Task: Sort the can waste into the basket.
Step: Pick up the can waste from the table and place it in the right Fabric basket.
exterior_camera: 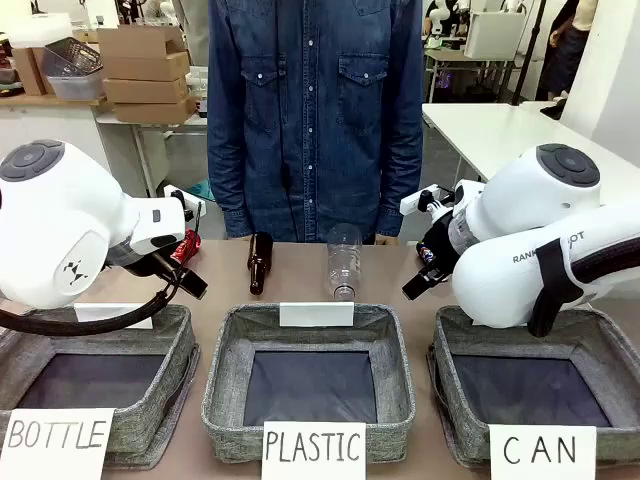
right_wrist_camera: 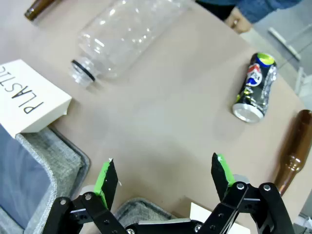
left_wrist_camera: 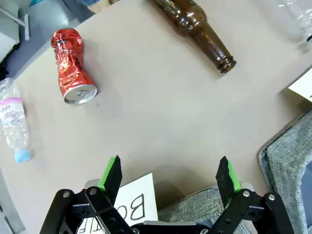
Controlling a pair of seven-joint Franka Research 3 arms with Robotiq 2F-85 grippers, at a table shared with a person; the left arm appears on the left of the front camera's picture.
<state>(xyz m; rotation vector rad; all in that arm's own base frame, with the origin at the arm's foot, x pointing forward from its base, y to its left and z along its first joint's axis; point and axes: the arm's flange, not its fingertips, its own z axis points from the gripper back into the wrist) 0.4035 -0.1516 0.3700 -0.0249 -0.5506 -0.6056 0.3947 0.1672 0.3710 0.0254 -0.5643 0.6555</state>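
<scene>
A tan worktop [exterior_camera: 225, 290] runs between two white robot arms and a person [exterior_camera: 315, 110] in a denim shirt standing at its far edge. The left arm [exterior_camera: 50, 225] hangs over a grey fabric basket [exterior_camera: 165, 400] signed "BOTTLE". The right arm [exterior_camera: 540, 250] hangs over the like basket [exterior_camera: 452, 400] signed "CAN" [exterior_camera: 541, 450]. A third basket [exterior_camera: 222, 390], signed "PLASTIC", sits between them.

Beyond the baskets lie a clear plastic bottle [exterior_camera: 343, 262] and a brown glass bottle [exterior_camera: 260, 262], both on their sides. The right wrist view shows a second brown bottle [right_wrist_camera: 292, 146] at its right edge. The left wrist view shows a small plastic bottle [left_wrist_camera: 12, 117] with a pink label and blue cap at its left edge.

Both cans lie on the worktop, outside the baskets. In the left wrist view the dented red can [left_wrist_camera: 72, 67] lies on its side, ahead of the left gripper [left_wrist_camera: 169, 168] and off to the picture's left, well apart from the fingers. In the right wrist view the dark blue can [right_wrist_camera: 255, 87] lies ahead of the right gripper [right_wrist_camera: 163, 163], off to the picture's right, just beside the second brown bottle and clear of the green pads.

Each gripper is released, jaws spread wide, grasping nothing.
</scene>
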